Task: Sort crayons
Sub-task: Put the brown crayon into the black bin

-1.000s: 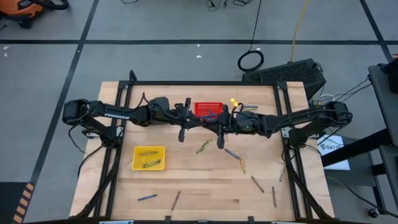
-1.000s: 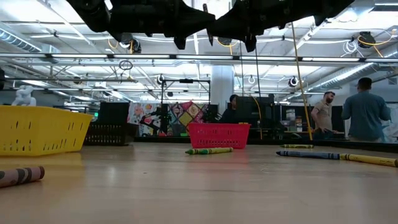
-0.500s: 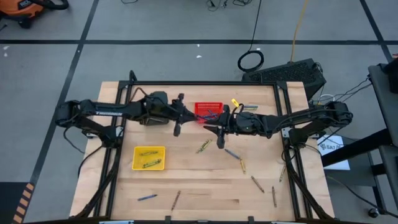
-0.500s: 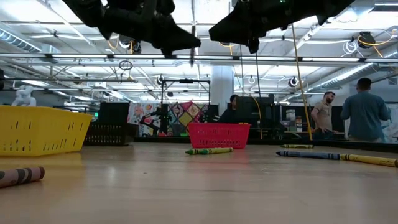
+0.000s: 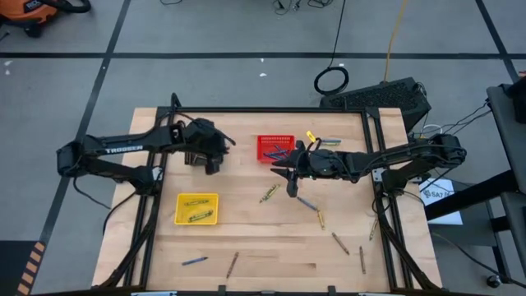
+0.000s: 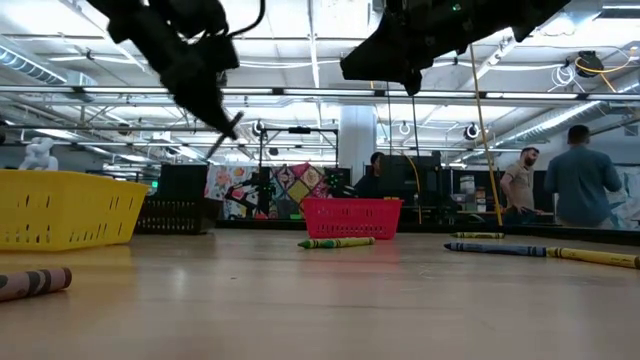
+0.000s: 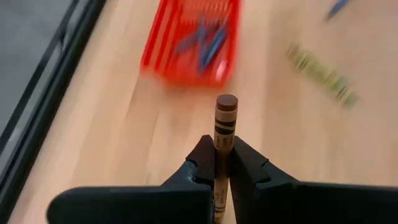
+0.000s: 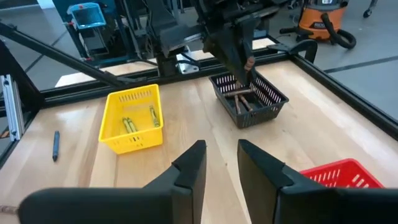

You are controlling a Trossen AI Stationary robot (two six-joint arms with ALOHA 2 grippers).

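My left gripper (image 5: 212,163) is shut on a brown crayon (image 7: 226,118) and hangs over the black basket (image 8: 267,99), which holds brown crayons. My right gripper (image 5: 282,171) stands open and empty, above the table beside the red basket (image 5: 275,146). That basket holds blue crayons (image 7: 208,46). The yellow basket (image 5: 196,209) holds yellow-green crayons. Loose crayons lie flat on the table: a yellow-green one (image 5: 269,193), a blue one (image 5: 306,202), and several more toward the near and right edges. My left gripper pinches the brown crayon between its two fingers (image 7: 202,158). The crayon runs along the fingers, and its free end (image 7: 226,104) sticks out past the fingertips. It is lifted clear and slants down over the black basket (image 8: 249,62).
A dark frame rail (image 5: 271,110) runs around the table's far edge and sides. People stand in the room beyond the table (image 6: 585,180). Bare wood lies between the yellow basket and the loose crayons on the right.
My left gripper has gone from the table's middle toward its left edge with the brown crayon and has tipped downward; it now hangs over the black basket. My right gripper has opened and stayed in place.
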